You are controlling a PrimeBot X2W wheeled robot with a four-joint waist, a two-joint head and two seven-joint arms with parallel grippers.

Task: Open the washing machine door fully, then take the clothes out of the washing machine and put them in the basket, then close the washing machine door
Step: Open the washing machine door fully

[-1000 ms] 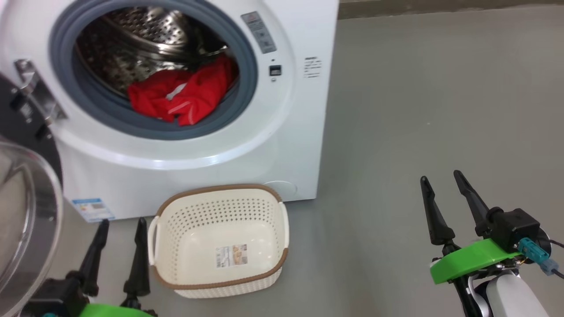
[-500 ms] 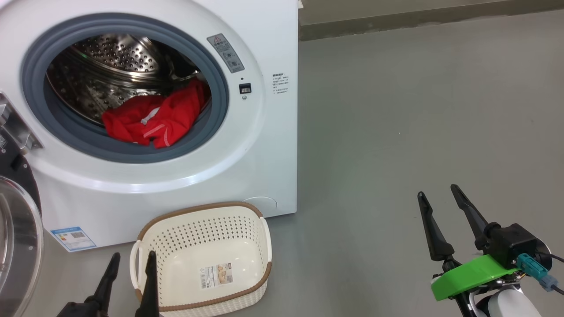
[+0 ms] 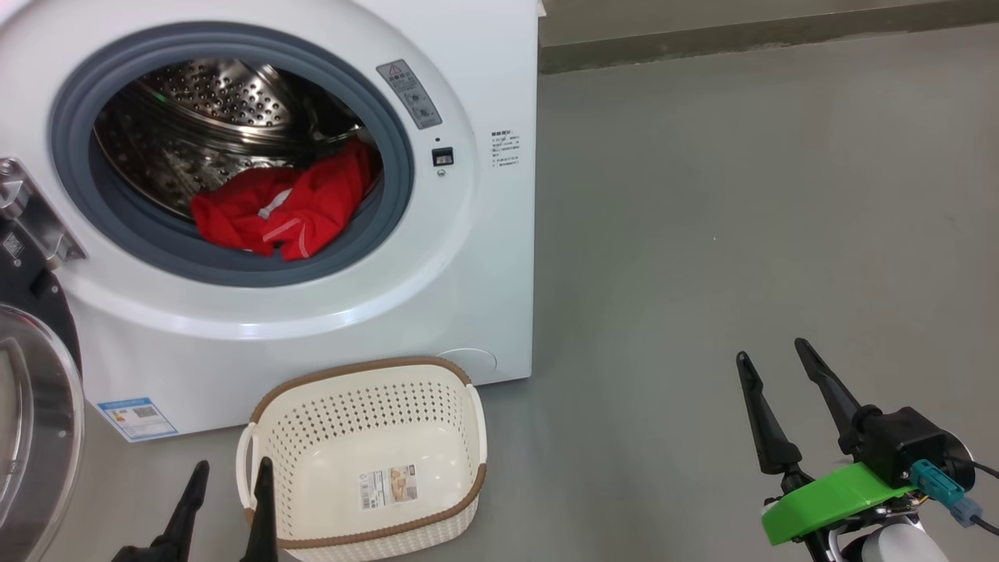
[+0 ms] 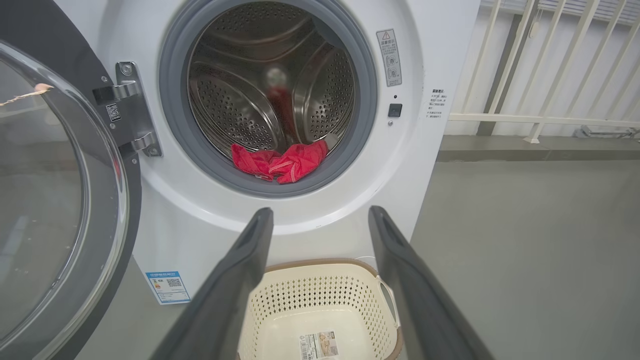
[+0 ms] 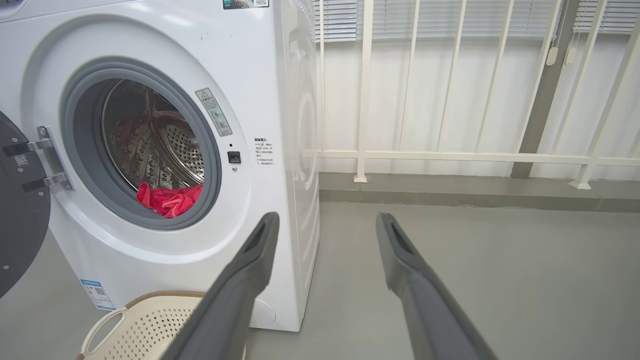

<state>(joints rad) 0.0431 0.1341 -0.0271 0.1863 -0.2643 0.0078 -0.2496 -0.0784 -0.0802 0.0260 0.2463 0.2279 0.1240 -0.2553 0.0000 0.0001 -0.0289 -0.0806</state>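
Head view first. The washing machine (image 3: 468,257) has its door (image 3: 31,437) swung well out on the hinge side, so I'd call the opening step done. The clothes (image 3: 281,211) are a red heap with white trim, low in the drum (image 3: 218,101) and right up against the front lip of the grey seal (image 3: 156,254). The basket (image 3: 367,368) sits on the floor (image 3: 702,234) directly in front of the washing machine, with no cloth in it yet. My left claw (image 3: 234,464) is low beside the basket, on the door side, spread wide with nothing between the tips. My right claw (image 3: 770,349) is well off past the washing machine's other corner, over bare floor, also spread and empty.

Left wrist view: I'm sighting along the spread claw straight at the drum mouth. The basket is underneath, the red heap just above the tips, and the door glass looms close on the hinge side. This is the arm I'd send in.

Right wrist view: the washing machine sits at an angle and the red heap looks small in the drum. I'd leave this arm parked.

My plan is to rise over the basket, enter clear of the seal's lower lip, and drop onto the bunched crest. Then I'd pinch a thick fold and lift before pulling back, so nothing drags on the rubber.
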